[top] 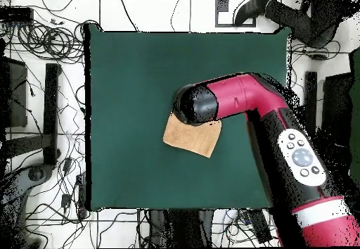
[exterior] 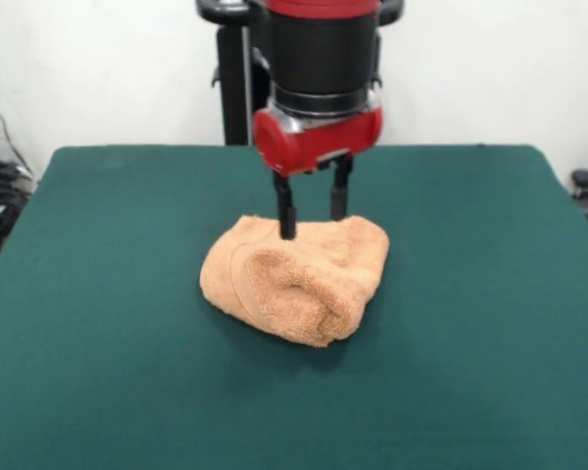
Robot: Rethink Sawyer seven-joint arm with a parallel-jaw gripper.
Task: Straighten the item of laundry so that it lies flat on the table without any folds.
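The peach terry towel point(exterior: 294, 279) lies bunched and folded over itself in a lump near the middle of the dark green table point(exterior: 98, 294). My gripper point(exterior: 314, 225) hangs straight down over the towel's near part, open. The fingertips are well above the cloth, and neither touches it. Nothing is held between the fingers. In the overhead view the towel point(top: 191, 139) shows as a small folded patch on the table point(top: 133, 84). The arm's wrist point(top: 197, 104) covers the towel's upper edge and hides the gripper.
The arm's red and black body point(top: 281, 141) crosses the table's right side in the overhead view. The black pedestal point(exterior: 235, 88) stands behind the table's far edge. Cables and gear point(top: 42, 42) lie on the floor round the table.
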